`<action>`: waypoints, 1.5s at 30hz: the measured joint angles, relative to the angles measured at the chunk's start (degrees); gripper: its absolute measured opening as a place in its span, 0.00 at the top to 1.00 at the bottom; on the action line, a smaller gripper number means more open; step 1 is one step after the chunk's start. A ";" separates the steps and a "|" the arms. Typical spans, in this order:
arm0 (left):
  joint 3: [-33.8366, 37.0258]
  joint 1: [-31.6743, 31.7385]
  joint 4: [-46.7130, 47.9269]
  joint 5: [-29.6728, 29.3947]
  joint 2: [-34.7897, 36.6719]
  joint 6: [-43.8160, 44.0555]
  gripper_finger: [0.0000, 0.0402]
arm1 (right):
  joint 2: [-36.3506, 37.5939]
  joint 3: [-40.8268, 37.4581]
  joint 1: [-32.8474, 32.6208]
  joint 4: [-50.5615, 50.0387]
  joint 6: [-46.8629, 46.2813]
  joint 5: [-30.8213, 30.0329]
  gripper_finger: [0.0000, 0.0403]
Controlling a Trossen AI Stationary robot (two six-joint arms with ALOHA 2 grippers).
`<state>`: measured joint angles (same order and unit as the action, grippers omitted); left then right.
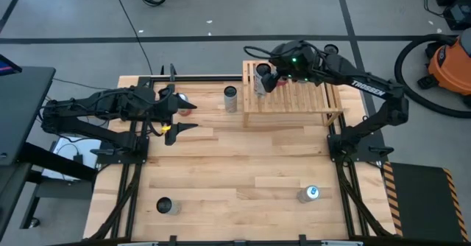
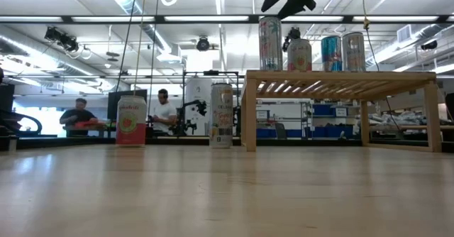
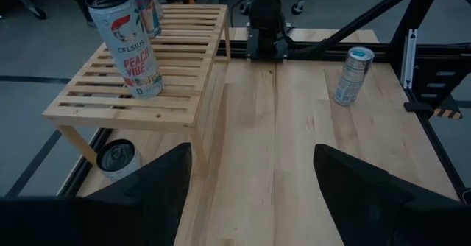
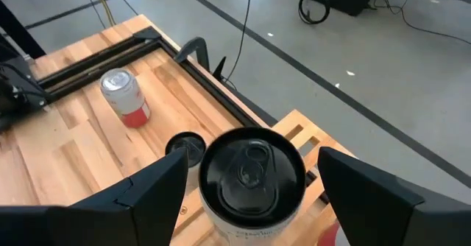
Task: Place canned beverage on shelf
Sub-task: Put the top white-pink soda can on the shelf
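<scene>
I see the right pincer [image 4: 246, 194] above the shelf [image 1: 309, 102], fingers spread either side of the upright can [image 4: 252, 174], not gripping; left pincer [image 1: 179, 118] idle, half open

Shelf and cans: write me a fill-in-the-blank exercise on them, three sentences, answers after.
1. The right gripper hovers over a tall can standing on the ____.
2. The red-and-white can stands on the ____, not on the shelf.
3. The left gripper, away from the shelf, holds ____.

Missing words: shelf; table; nothing
</scene>
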<state>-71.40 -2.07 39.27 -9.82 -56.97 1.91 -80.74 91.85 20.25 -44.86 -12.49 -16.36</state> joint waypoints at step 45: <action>0.00 0.01 -0.02 0.00 -0.02 0.09 0.29 | -1.43 0.07 1.61 -4.46 3.50 1.86 0.36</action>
<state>-71.40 -2.06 39.24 -9.82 -56.99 2.00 -82.17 91.92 21.86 -49.32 -8.99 -14.50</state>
